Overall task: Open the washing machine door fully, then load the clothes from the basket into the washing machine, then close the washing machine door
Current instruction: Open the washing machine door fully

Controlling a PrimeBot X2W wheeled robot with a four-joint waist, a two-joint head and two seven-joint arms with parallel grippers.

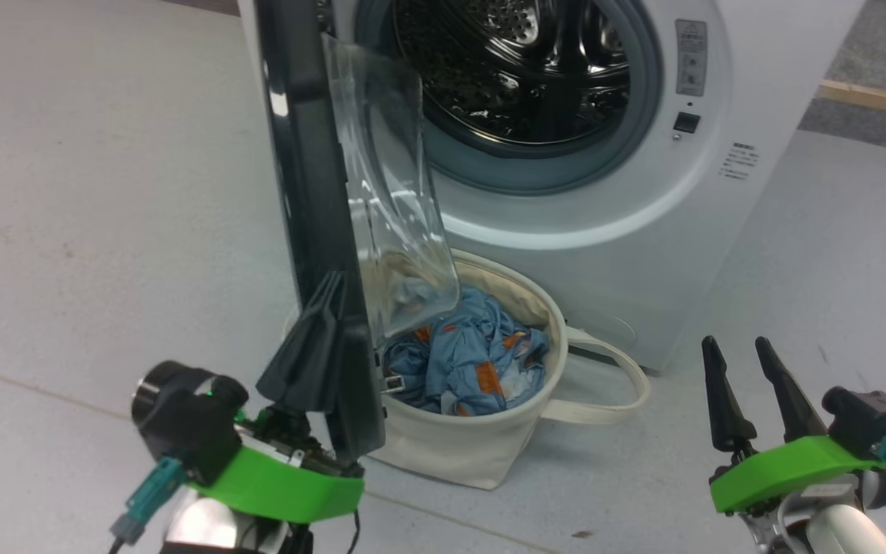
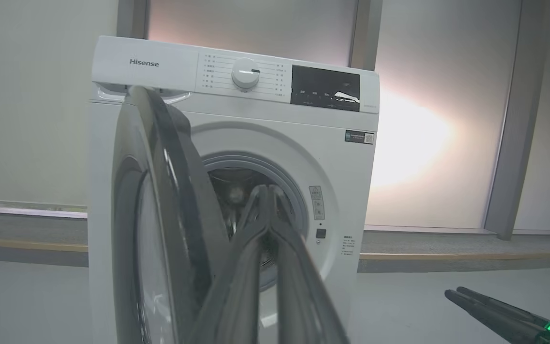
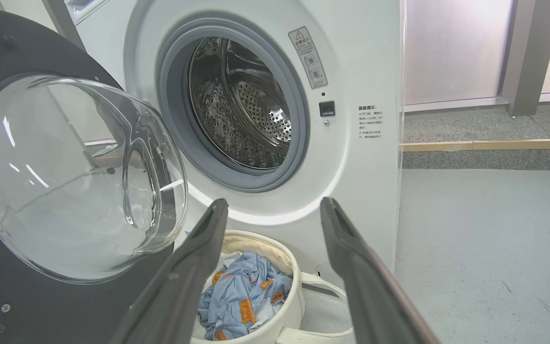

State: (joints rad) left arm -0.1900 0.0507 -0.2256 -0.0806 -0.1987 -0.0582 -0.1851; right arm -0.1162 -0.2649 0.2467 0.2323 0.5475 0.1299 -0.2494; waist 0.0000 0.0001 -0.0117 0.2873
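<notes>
The washing machine (image 1: 643, 254) stands with its door (image 1: 304, 154) swung out edge-on toward me, the glass bowl (image 3: 65, 177) facing right. Its steel drum (image 3: 241, 105) looks empty. Below the opening, the cream basket (image 1: 474, 454) holds the light blue clothes (image 1: 466, 362) with orange patches. My left gripper (image 1: 333, 278) is shut, its fingers pressed together in front of the door's free edge, nothing visible between them. In the left wrist view the fingertips (image 2: 268, 191) meet just right of the door (image 2: 170, 191). My right gripper (image 1: 735, 346) hangs open and empty, right of the basket.
The basket's loop handle (image 1: 612, 385) sticks out above the grey floor toward the right gripper. A raised ledge with a wooden strip (image 3: 490, 143) runs along the wall right of the machine. Open floor lies to the left of the door and to the right.
</notes>
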